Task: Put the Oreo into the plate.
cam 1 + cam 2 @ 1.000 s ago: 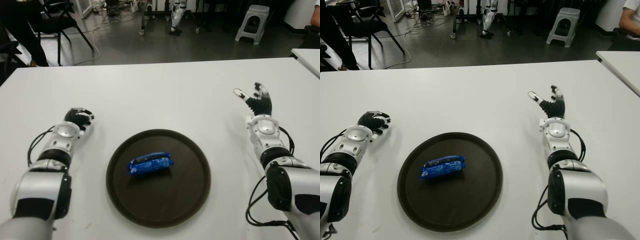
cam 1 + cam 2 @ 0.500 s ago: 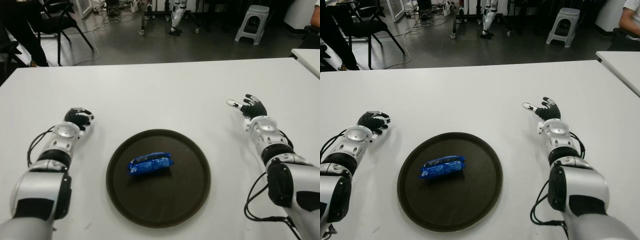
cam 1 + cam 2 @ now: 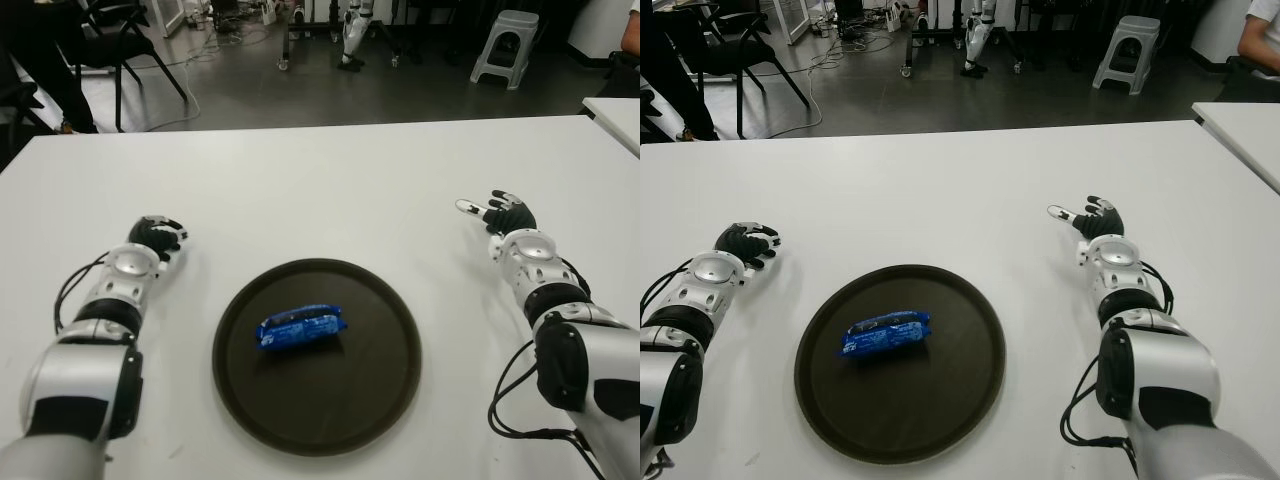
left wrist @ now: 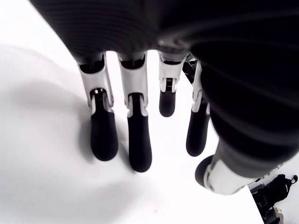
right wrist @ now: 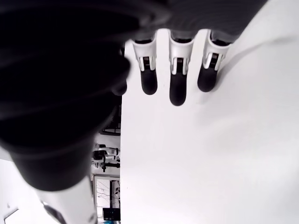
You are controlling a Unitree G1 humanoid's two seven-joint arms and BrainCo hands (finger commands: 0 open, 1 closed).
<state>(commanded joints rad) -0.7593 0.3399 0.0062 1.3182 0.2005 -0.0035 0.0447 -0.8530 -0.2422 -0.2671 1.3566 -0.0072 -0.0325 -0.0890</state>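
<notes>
The blue Oreo (image 3: 301,328) pack lies flat inside the dark plate (image 3: 380,400), lower centre of the left eye view, slightly left of the plate's middle. The left hand (image 3: 155,238) shows left of the plate, fingers loose and empty. The right hand (image 3: 505,215) shows at right, well apart from the plate, fingers extended, holding nothing. Judgement: placement appears complete; the sound course is keeping both hands clear of the plate so the pack is not disturbed.

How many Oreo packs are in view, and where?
1. The blue Oreo pack lies on the dark round plate, left of its centre, between the left hand and the right hand, both empty. None appears hidden.
</notes>
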